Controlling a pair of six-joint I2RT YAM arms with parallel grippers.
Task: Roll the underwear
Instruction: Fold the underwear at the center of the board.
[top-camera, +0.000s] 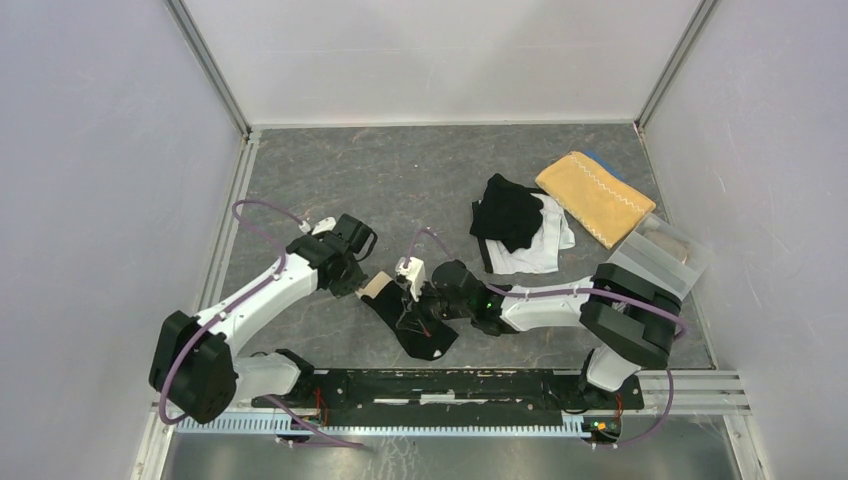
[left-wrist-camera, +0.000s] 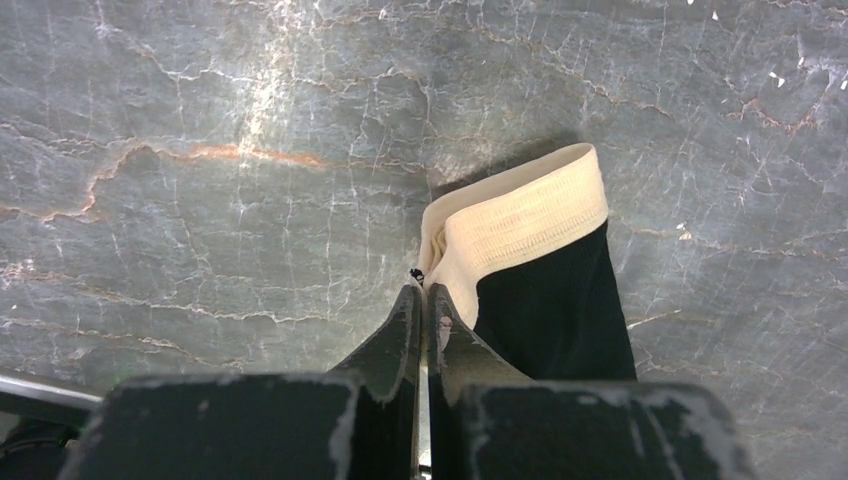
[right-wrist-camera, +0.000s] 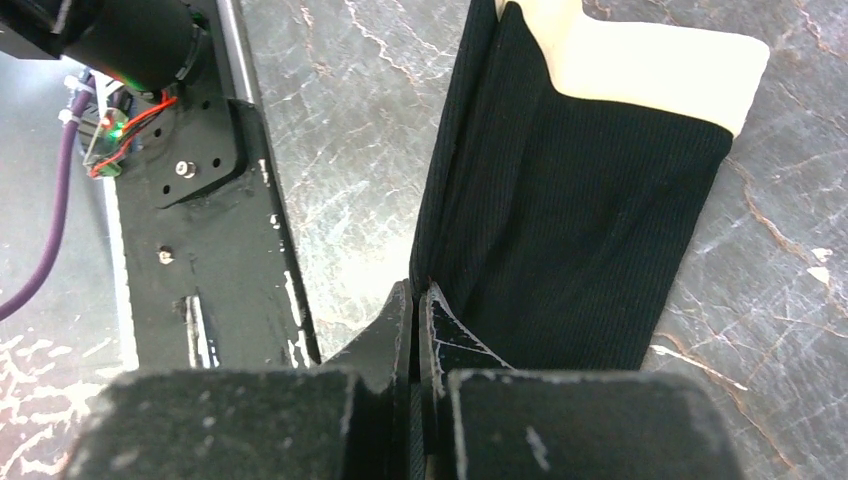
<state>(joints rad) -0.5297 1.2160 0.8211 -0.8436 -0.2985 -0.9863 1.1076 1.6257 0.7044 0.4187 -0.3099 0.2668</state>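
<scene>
1. Grip, left: the left gripper (left-wrist-camera: 423, 300) is closed, jaws pressed together on the corner of the beige waistband (left-wrist-camera: 520, 215) of the black underwear (left-wrist-camera: 555, 310). Only a thin bite of cloth shows, so a sideways pull could strip the corner out.
2. Grip, right: the right gripper (right-wrist-camera: 415, 295) is closed on the long edge of the black cloth. The pinch is equally shallow and carries the same slip risk.
3. Garment: the black underwear lies folded into a narrow strip on the table (top-camera: 400, 180), just beyond the base rail (top-camera: 440, 385) and about midway along it. The waistband end is the end farther from the rail.
4. Skew: if the 2 grippers move at unequal rates, the strip would probably twist and give a loose, cone-shaped roll.
5. Unfolding: lifting either edge too high could open the fold.
6. Collision: both wrists work close together above the strip, so a turn-in could make them touch.
7. Surroundings: the pile of underwear (top-camera: 515, 225) and the towel (top-camera: 597, 195) lie well beyond the rail. The tray (top-camera: 660, 255) sits just beside the right arm's elbow, and a wide swing could knock it.
</scene>
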